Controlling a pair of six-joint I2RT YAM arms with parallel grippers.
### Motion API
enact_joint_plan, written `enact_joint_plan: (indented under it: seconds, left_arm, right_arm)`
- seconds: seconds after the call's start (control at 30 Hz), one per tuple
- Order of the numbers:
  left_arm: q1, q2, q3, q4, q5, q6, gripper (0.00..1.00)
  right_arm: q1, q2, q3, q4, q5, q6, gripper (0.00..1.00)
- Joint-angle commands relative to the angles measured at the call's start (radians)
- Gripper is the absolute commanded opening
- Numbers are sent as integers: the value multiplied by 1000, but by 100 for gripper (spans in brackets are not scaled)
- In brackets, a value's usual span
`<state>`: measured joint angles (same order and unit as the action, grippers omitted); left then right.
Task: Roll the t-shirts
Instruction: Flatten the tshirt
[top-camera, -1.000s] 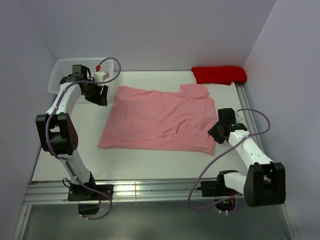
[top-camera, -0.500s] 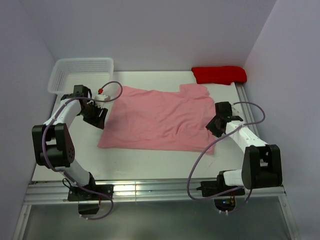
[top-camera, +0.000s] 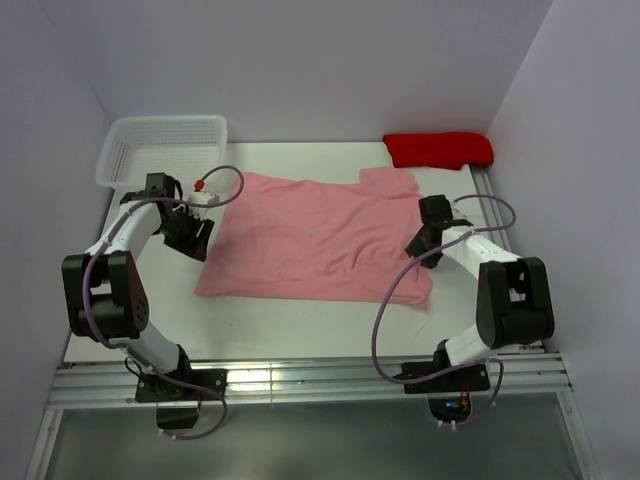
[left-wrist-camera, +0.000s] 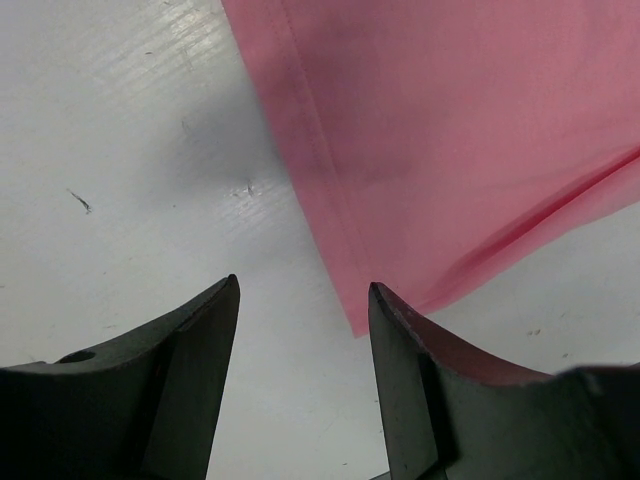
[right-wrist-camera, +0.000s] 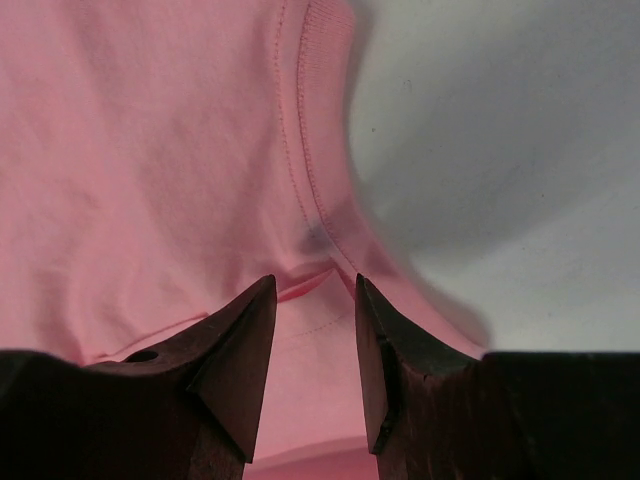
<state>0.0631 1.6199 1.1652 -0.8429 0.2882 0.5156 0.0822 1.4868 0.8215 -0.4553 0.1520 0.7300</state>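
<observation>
- Top external view: pink shirt (top-camera: 315, 240) lies spread flat in the middle of the bench (top-camera: 300, 325). It's a bit rumpled, with one sleeve poking out at 1 o'clock.
- At its 9 o'clock edge sits the left gripper (top-camera: 196, 234), and at its 3 o'clock edge the right gripper (top-camera: 424, 240).
- Left wrist cam: jaws stand fairly wide with only bare bench between them. The shirt's corner ends just beside one finger, about 1 o'clock from the gap. Nothing held.
- Right wrist cam: jaws are parted by a narrower gap, low over the fabric by a stitched hem. A small fold shows between the tips, but it doesn't look clamped.
- White basket (top-camera: 160, 150) is at the bench's 10 o'clock corner.
- Red cloth (top-camera: 438, 150) is at 1 o'clock, near the sleeve.
</observation>
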Motion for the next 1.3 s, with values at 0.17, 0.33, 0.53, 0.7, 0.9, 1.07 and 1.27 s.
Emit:
enact_joint_plan:
  seconds: [0.17,0.33,0.53,0.7,0.9,1.07,1.27]
  left_arm:
    - [4,-54,-12,-10,-17,21,60]
    - [4,-63,-29,-15,-17,23,60]
    - [4,-66,-45,-21,-23,32,60]
    - [4,-74,-58,-38,-20,50,60]
    - [4,-75,-82,-71,-14,93,60]
    - [4,-75,-117,-76,-27,118,61]
    - [3,-61,-141,-65,-44,120,63]
  right_arm:
    - [19,52,48,15,40,-27,44]
    - [31,46,42,14,44,-24,35]
    - [37,-2,36,-5,47,-23,26]
    - [44,-45,42,-36,50,-21,24]
    - [48,-80,25,-43,43,-21,25]
    - [50,-82,8,-33,31,-21,26]
    - [57,-85,7,-26,34,-20,26]
